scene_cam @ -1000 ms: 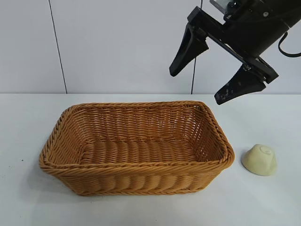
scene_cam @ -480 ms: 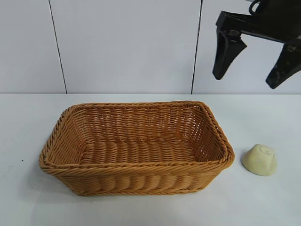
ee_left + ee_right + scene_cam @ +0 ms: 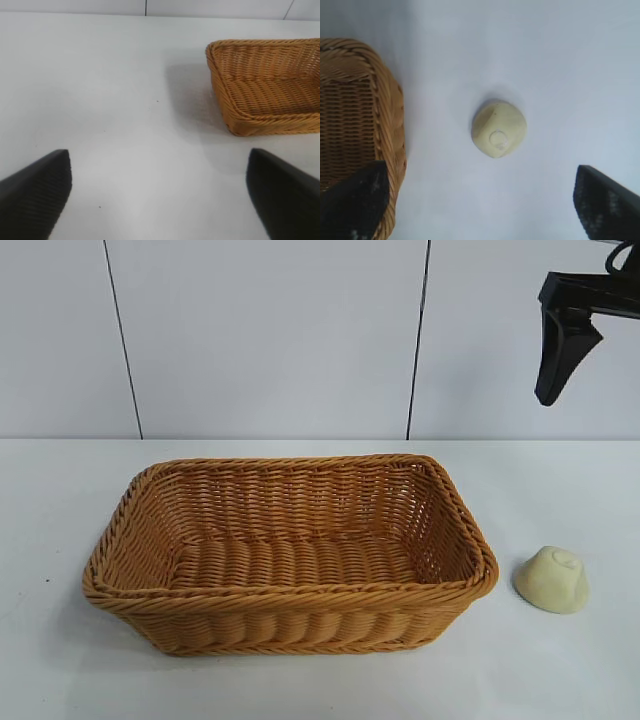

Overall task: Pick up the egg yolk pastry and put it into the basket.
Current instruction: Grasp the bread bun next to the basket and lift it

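Note:
The egg yolk pastry [image 3: 552,580] is a small pale cream dome on the white table, just right of the basket [image 3: 290,605]. The basket is a large orange-brown wicker one in the middle of the table, with nothing in it. My right gripper [image 3: 480,200] is open and empty, high above the table at the upper right; only one black finger [image 3: 562,350] shows in the exterior view. In the right wrist view the pastry [image 3: 499,129] lies below the open fingers, beside the basket's rim [image 3: 390,125]. My left gripper [image 3: 159,192] is open and empty over bare table, away from the basket's corner [image 3: 220,85].
The white table [image 3: 60,500] runs out on all sides of the basket. A pale panelled wall [image 3: 260,330] stands behind it.
My right gripper has swung to the right and up, from above the basket's right end to above the pastry, partly leaving the exterior view. Pastry and basket have not moved.

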Robot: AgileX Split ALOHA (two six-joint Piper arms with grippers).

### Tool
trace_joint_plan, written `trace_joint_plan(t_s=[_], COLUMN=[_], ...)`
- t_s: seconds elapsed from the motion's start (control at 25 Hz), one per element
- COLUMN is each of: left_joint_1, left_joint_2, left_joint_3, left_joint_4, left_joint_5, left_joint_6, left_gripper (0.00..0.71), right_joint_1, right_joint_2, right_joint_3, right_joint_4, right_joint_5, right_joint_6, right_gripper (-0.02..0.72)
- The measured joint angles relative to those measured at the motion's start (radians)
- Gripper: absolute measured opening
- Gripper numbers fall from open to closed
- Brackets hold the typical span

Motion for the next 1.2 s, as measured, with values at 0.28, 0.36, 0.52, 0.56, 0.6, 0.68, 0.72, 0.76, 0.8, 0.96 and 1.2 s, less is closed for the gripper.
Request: trace_joint_plan(t_s=[0.28, 0.36, 0.52, 0.56, 0.6, 0.68, 0.72, 0.76, 0.8, 0.96, 1.2], left_joint_1=[0.000, 0.000, 0.000, 0.000, 0.000, 0.000, 0.000, 0.000, 0.000, 0.000, 0.000], left_joint_2=[0.000, 0.000, 0.000, 0.000, 0.000, 0.000, 0.000, 0.000, 0.000, 0.000, 0.000], left_joint_3=[0.000, 0.000, 0.000, 0.000, 0.000, 0.000, 0.000, 0.000, 0.000, 0.000, 0.000], left_joint_4=[0.000, 0.000, 0.000, 0.000, 0.000, 0.000, 0.000, 0.000, 0.000, 0.000, 0.000], left_joint_5=[0.000, 0.000, 0.000, 0.000, 0.000, 0.000, 0.000, 0.000, 0.000, 0.000, 0.001], left_joint_6=[0.000, 0.000, 0.000, 0.000, 0.000, 0.000, 0.000, 0.000, 0.000, 0.000, 0.000], left_gripper=[0.696, 0.696, 0.696, 0.696, 0.696, 0.696, 0.696, 0.696, 0.696, 0.696, 0.696], right_joint_1=[0.000, 0.000, 0.000, 0.000, 0.000, 0.000, 0.000, 0.000, 0.000, 0.000, 0.000], right_joint_2=[0.086, 0.125, 0.211, 0.234, 0.258, 0.299, 0.321, 0.341, 0.358, 0.423, 0.449], right_joint_3=[0.001, 0.001, 0.001, 0.001, 0.001, 0.001, 0.001, 0.001, 0.001, 0.001, 0.002], right_joint_4=[0.015, 0.015, 0.016, 0.016, 0.016, 0.016, 0.016, 0.016, 0.016, 0.016, 0.016], right_joint_5=[0.007, 0.006, -0.001, -0.002, -0.007, -0.024, -0.032, -0.041, -0.046, -0.060, -0.077], right_joint_6=[-0.004, -0.004, -0.004, -0.004, -0.004, -0.004, -0.004, -0.004, -0.003, -0.001, -0.001], right_gripper=[0.694, 0.694, 0.694, 0.694, 0.694, 0.694, 0.694, 0.694, 0.694, 0.694, 0.692])
